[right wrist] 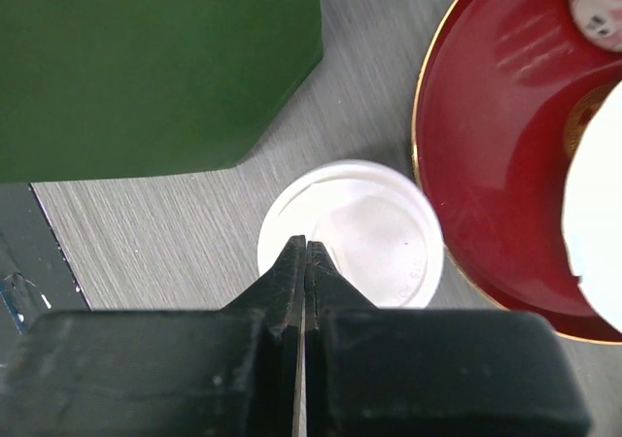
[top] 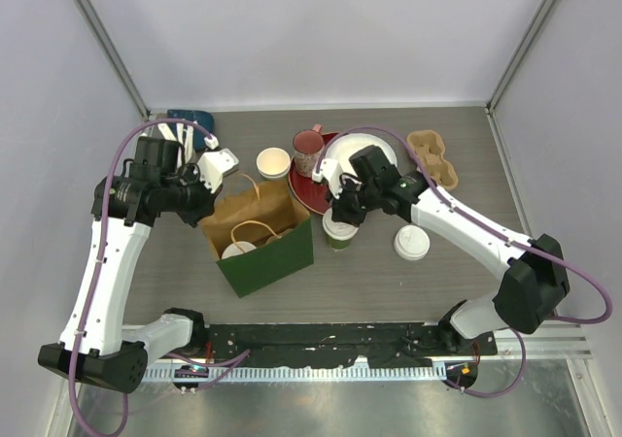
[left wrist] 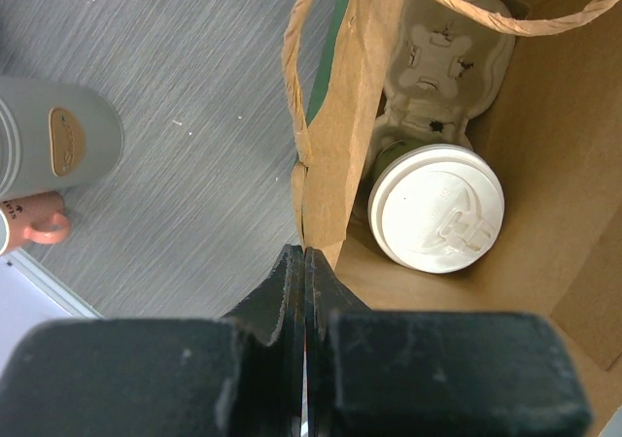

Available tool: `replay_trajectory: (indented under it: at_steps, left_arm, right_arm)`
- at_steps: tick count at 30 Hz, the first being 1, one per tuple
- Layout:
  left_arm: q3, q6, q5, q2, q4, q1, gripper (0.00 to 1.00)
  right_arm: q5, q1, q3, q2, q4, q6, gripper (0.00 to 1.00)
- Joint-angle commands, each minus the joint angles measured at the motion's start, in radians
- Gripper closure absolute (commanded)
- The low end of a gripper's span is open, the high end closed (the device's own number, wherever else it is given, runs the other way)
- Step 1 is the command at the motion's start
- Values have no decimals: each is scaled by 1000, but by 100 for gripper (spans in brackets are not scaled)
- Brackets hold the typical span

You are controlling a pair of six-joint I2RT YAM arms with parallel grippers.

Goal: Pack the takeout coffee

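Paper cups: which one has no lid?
The open cup behind the paper bag, left of the pink mug; the others carry white lids.

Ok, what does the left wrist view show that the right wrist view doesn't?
Only left wrist: the brown inside of the paper bag, a lidded cup in a cardboard carrier at its bottom, the left gripper shut on the rim. Only right wrist: another lidded cup on the table beside the red plate, under the shut right gripper. Both: the bag (green outside in the right view) and the grey table.
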Motion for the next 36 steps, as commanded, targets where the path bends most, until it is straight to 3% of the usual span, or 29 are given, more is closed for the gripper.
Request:
replay_trajectory:
  at_steps: [1, 5, 8, 9, 10, 16, 25, 31, 36]
  left_arm:
    - [11, 1, 25, -8, 28, 5, 100]
    - [9, 2, 25, -11, 25, 5, 100]
    - [8, 2, 27, -14, 25, 6, 100]
    - [8, 4, 27, -15, 23, 5, 100]
    - [8, 2, 27, -15, 23, 5, 100]
    - [5, 2, 28, -14, 20, 6, 100]
    - [5, 5, 36, -15, 22, 5, 100]
    - [3, 4, 38, -14, 16, 6, 100]
    - [8, 5, 34, -11, 19, 5, 100]
  right_arm:
    - [-8, 1, 111, 1, -57, -37, 99]
    - [-19, 1, 147, -4, -97, -63, 93]
    - [-27, 7, 154, -10, -129, -95, 63]
    - [-14, 16, 154, -5, -144, -98, 55]
    - [10, 30, 147, -2, -161, -100, 54]
    - [96, 87, 92, -2, -137, -98, 52]
    - [187, 95, 84, 53, -123, -98, 57]
    - [176, 99, 50, 56, -91, -101, 58]
    - [171, 102, 27, 56, -86, -101, 65]
